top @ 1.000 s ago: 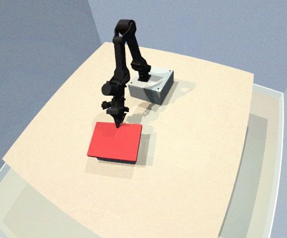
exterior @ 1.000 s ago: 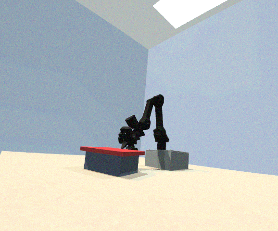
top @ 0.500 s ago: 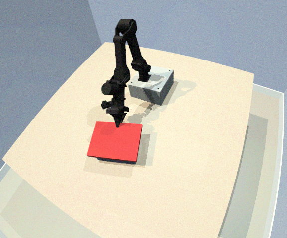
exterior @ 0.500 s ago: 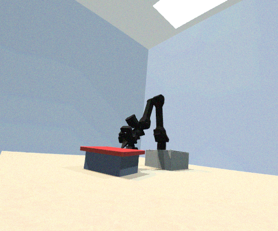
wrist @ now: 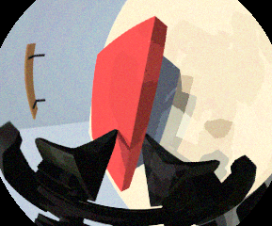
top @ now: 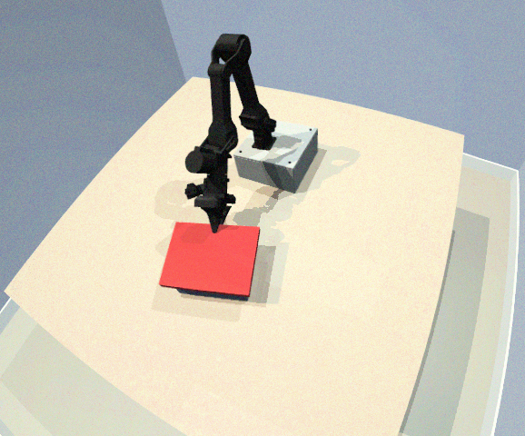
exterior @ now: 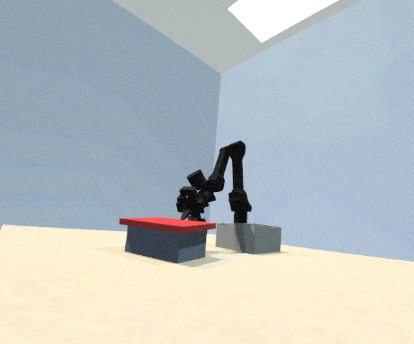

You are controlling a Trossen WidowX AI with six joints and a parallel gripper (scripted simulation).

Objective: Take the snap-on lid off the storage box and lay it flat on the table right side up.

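So, taking the storage box (top: pixel 213 294) (exterior: pixel 151 242) (wrist: pixel 166 99) as landmark: it stands on the tabletop (top: pixel 347 262) (exterior: pixel 236 296), and my arm's grey base block (top: pixel 265 173) (exterior: pixel 266 239) sits apart from it, on the far side in the exterior view. The red lid (top: pixel 211 258) (exterior: pixel 166 223) (wrist: pixel 121 89) lies across the top of the box, overhanging its walls. My gripper (top: pixel 214 230) (exterior: pixel 190 217) (wrist: pixel 130 135) is at the box's base-block side, closed on the lid's edge there, one finger over it and one under.

Progress: grip done, as I judge it. Lid still on; can't tell if that edge has unsnapped. Left: pry it free with the box staying put, lift clear, carry to tabletop beside the box, lay flat with the same face up, let go.
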